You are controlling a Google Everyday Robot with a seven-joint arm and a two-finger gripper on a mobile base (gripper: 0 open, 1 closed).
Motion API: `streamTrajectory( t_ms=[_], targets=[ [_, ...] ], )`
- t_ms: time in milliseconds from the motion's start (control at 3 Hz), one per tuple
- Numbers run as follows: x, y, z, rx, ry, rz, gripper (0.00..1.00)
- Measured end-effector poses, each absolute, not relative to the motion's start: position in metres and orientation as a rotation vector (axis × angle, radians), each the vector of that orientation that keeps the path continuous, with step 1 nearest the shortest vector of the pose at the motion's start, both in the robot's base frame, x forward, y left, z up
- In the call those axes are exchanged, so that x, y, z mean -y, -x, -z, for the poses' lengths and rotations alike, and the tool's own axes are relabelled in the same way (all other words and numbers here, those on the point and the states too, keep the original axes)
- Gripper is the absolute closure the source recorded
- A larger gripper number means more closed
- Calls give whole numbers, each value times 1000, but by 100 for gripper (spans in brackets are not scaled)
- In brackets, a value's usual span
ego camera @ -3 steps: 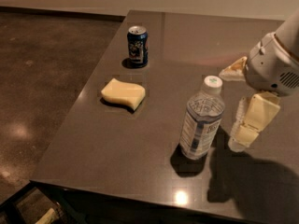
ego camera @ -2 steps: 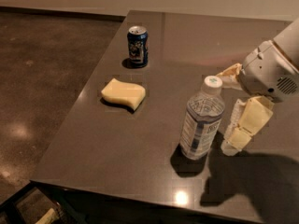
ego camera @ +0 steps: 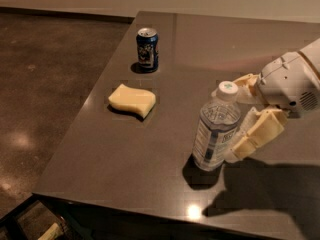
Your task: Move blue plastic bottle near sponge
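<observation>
Camera view shows the end effector [ego camera: 232,121] with its two fingers spread wide. One finger is behind the bottle [ego camera: 216,131] near its cap, and the other is in front, low by its side. The bottle stands upright on the tabletop [ego camera: 150,164], partly between the fingers, at their tips. I cannot tell if a finger touches it. The sponge [ego camera: 132,100] lies well apart, out past the fingertips, and the can [ego camera: 147,49] stands farther out, beyond the sponge. The bottle is tall and looks light, so it can tip over if one finger bumps it first. It looks thin too, so a hard squeeze may crush it, and a soft one may let it slip. A low carry may knock the sponge or the can.
</observation>
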State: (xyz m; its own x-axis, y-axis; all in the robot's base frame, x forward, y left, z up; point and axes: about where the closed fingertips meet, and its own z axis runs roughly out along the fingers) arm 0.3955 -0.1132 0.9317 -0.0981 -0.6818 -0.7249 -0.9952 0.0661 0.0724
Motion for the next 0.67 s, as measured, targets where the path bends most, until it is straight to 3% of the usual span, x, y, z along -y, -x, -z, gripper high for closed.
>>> streamTrajectory(
  t_ms=[667],
  targets=[
    [101,-398,-937,-1749,1621,-830,64]
  ],
)
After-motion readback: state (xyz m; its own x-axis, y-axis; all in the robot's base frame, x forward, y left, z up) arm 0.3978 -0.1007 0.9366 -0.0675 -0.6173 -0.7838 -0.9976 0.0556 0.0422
